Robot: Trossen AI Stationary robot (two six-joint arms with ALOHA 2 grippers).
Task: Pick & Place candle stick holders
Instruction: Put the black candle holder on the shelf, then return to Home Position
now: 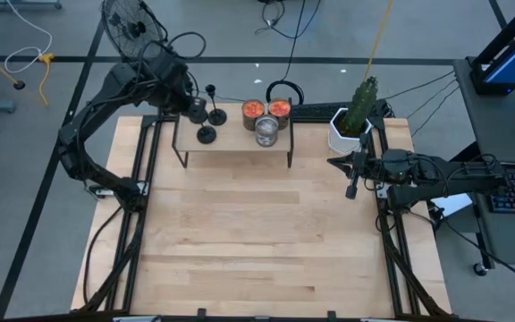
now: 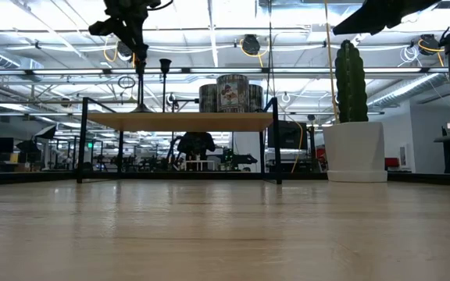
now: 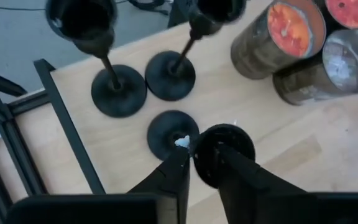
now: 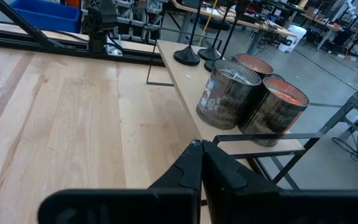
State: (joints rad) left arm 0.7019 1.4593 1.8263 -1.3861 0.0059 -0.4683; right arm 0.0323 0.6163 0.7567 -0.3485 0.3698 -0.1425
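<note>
Three matte-black candle stick holders stand on the left end of a small wooden shelf. Two stand free on their round bases; only one of them also shows in the high view. My left gripper is over the third holder, part open at its top. My right gripper is shut and empty at the table's right side, beside the shelf's right end. My left gripper holds the third holder by its cup, at the top of the stem, pinched between the two fingers. The fingers come from above, slanting down. The stem stands upright below the fingers, and the round base sits at the shelf top.
Three candle tins stand on the shelf's right half. A cactus in a white pot stands at the far right, close to my right arm. The bare wooden table lies in front of the shelf.
</note>
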